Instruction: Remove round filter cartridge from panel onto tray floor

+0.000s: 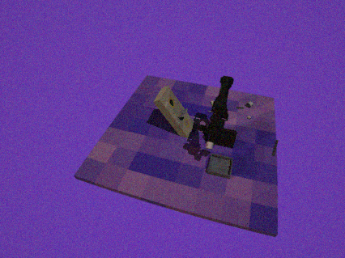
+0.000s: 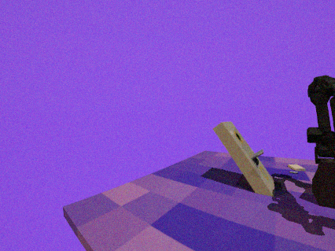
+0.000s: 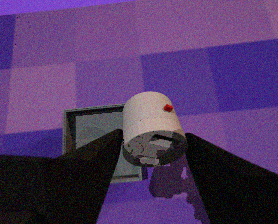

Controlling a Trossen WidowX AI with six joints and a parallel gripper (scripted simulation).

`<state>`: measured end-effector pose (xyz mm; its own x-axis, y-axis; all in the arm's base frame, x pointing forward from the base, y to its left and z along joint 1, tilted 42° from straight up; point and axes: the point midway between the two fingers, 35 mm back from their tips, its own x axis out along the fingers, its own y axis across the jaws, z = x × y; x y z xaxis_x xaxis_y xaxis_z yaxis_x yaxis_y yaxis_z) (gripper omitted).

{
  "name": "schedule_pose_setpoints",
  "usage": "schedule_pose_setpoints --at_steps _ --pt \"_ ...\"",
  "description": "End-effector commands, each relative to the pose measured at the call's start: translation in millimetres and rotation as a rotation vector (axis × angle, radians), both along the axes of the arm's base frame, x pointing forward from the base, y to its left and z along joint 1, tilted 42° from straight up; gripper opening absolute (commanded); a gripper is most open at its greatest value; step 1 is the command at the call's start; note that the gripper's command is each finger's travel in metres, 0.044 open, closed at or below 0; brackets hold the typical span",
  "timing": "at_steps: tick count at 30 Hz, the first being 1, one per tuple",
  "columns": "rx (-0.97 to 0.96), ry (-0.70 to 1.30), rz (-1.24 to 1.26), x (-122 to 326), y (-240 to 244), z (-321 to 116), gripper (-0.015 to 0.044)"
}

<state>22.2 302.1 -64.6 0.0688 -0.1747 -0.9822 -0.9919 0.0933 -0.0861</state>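
The white round cartridge (image 1: 209,145) (image 3: 151,117) is out of the panel, between the fingers of my gripper (image 3: 155,139). Its grey slotted face points toward the wrist camera and a small red mark shows on its side. My gripper is shut on it, above the table near the tray. The tray (image 1: 219,167) (image 3: 95,131) is a shallow grey box; in the wrist view it lies to the left of and partly behind the cartridge. The beige service panel (image 1: 176,112) (image 2: 240,155) leans at a slant, with a dark opening (image 1: 171,102) (image 2: 238,136) in its upper part. The gripper is out of view in the exterior view.
A grey lever (image 2: 258,153) sticks out of the panel's lower part. The arm's dark base (image 1: 223,137) stands behind the tray. Small pale pieces (image 1: 249,103) (image 2: 296,167) lie behind the arm. A dark thin object (image 1: 274,147) is at the table's right edge.
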Motion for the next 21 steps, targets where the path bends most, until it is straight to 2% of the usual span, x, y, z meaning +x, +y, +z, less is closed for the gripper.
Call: schedule_pose_setpoints --at_steps 1,13,21 --pt "-0.001 0.057 0.067 -20.9 -9.4 -16.3 0.0000" --pt "-0.005 0.233 0.297 -80.7 -54.5 -55.9 0.0000" --pt "-0.004 0.250 0.313 -86.1 -67.0 -71.5 0.0000"
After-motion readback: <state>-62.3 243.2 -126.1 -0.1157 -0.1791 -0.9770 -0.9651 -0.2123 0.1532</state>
